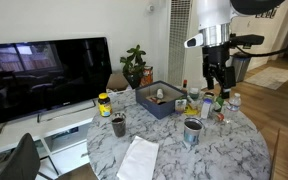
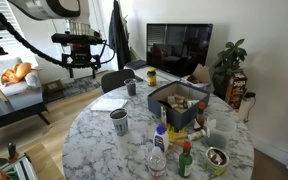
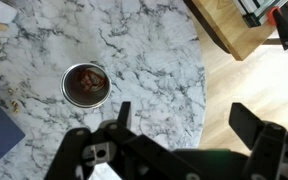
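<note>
Contact had not yet been made: the claw (image 1: 216, 82) was held wide and empty above the bench (image 3: 154, 60) edge, while the tin (image 3: 86, 84) was seen standing untouched on the marble below.

free: bare marble (image 3: 154, 60) round tin cup (image 3: 86, 85), open fr above | obst: bottles (image 1: 221, 105), blue box (image 1: 162, 108) mid-table

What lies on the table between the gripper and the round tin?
Nothing: the wrist view shows only bare marble tabletop between the open gripper and the tin.
</note>
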Controlling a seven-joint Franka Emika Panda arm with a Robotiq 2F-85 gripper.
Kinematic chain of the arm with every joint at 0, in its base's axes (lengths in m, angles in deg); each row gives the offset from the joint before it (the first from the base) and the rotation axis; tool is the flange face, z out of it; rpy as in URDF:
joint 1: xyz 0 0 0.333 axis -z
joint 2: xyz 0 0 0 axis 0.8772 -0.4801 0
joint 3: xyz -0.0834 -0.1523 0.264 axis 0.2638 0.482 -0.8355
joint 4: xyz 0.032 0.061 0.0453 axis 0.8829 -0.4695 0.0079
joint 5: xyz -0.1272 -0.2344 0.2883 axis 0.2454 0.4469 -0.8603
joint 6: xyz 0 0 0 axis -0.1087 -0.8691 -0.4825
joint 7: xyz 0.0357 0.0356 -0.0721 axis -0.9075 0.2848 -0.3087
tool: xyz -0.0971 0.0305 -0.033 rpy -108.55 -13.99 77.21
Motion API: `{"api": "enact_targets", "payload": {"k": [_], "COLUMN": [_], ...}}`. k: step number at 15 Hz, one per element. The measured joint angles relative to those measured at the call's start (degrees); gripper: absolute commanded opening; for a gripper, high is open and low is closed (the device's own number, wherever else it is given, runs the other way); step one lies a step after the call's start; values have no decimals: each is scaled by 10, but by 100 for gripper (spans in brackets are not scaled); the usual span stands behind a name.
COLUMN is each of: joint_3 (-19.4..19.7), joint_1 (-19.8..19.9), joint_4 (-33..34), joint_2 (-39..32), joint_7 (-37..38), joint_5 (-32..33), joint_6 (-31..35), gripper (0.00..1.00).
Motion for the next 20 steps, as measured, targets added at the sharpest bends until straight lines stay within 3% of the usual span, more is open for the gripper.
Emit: {"api": "enact_targets", "payload": {"k": [7, 15, 20], "joint_3": [5, 20, 21], "joint_1": [9, 52, 82], "joint_4": [1, -13, -18], "joint_2": [14, -109, -184], "joint_7": [13, 89, 105], "joint_5": [-13, -110, -114], "joint_6": [16, 224, 309], "gripper": [100, 100, 100]}}
